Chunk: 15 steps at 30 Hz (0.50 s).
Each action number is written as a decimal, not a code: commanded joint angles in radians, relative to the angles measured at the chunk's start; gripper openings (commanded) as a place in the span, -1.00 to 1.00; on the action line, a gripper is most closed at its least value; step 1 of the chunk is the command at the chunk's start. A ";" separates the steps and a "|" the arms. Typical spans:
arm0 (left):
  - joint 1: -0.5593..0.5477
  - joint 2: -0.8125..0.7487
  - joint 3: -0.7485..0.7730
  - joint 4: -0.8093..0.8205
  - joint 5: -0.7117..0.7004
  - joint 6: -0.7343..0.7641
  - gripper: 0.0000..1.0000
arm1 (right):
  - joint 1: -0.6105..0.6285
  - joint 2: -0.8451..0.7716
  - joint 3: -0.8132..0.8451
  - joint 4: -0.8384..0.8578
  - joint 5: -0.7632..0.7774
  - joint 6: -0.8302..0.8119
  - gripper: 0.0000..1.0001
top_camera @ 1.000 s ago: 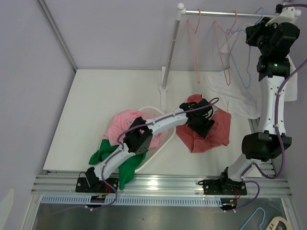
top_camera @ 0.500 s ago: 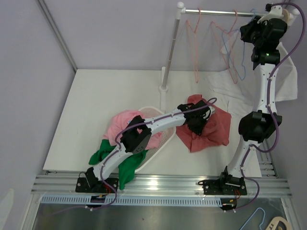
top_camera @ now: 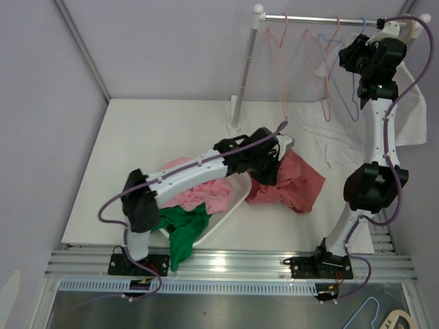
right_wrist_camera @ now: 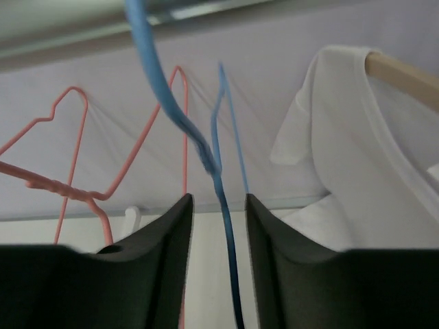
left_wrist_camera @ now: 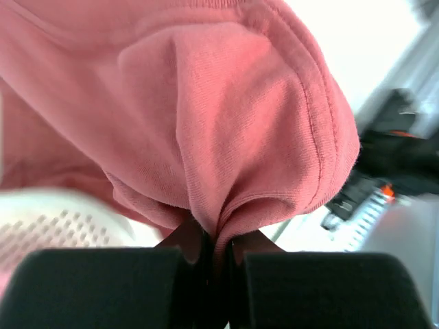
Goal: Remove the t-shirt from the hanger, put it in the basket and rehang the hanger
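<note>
Left end effector (left_wrist_camera: 214, 257) is clamped tight on a fold of the red t-shirt (left_wrist_camera: 233, 123), no gap between the fingers at all. That shirt is bunched up on the white counter (top_camera: 151, 130), at 3 o'clock from the white basket (top_camera: 239, 186). Right end effector (right_wrist_camera: 218, 236) is up by the rail (top_camera: 309, 18), around 1 o'clock in the top view. Its fingers are parted, with the blue hanger (right_wrist_camera: 161, 89) wire running between them, not pinched. At its 3 o'clock a white t-shirt (right_wrist_camera: 363, 157) hangs on a wooden hanger (right_wrist_camera: 401, 75).
</note>
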 commanded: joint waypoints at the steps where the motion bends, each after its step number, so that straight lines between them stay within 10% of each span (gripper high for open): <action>1: 0.005 -0.221 -0.056 0.029 0.005 -0.023 -0.99 | -0.012 -0.006 0.005 -0.029 0.019 0.010 -0.19; 6: 0.049 -0.442 -0.050 -0.036 -0.103 -0.018 -0.99 | -0.023 -0.005 0.026 -0.042 0.019 0.032 0.92; 15: 0.228 -0.637 0.117 -0.214 -0.241 0.026 -0.99 | -0.066 -0.061 0.037 -0.084 0.017 0.038 0.99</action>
